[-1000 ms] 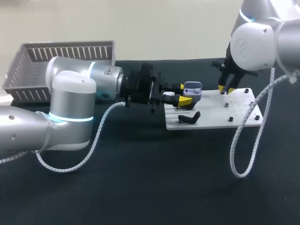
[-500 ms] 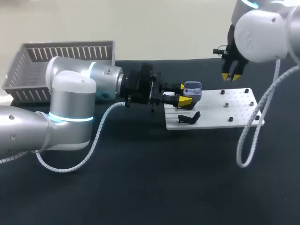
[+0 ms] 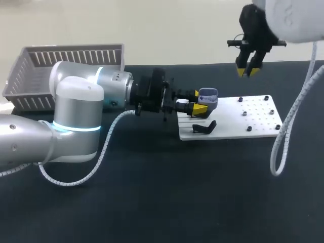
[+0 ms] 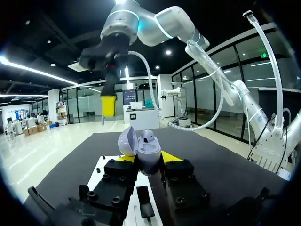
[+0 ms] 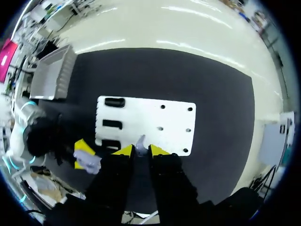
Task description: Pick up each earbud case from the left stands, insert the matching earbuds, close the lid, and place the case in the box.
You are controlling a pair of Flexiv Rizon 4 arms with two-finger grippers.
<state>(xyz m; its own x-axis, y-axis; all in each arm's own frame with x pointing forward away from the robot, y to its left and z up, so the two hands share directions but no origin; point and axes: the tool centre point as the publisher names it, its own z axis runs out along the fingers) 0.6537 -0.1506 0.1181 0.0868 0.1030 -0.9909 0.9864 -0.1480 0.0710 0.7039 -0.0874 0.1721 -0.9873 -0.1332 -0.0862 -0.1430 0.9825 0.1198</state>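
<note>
Lilac-grey plastic earbud case [image 4: 146, 150]: lid open, light, likely slick; left gripper [image 4: 148, 159] clamps its sides over white board's [image 3: 258, 119] left edge.
Right gripper [image 5: 141, 150]: tips pinching small pale earbud [image 5: 140, 140], probably easily dropped.

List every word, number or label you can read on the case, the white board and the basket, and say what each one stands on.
No readable text in these views.
earbud case, held in the left hand: plain, no print shows.
white board: only holes and dark pegs, no markings.
basket: no label visible.
earbud, held in the right hand: too small to tell.
</note>
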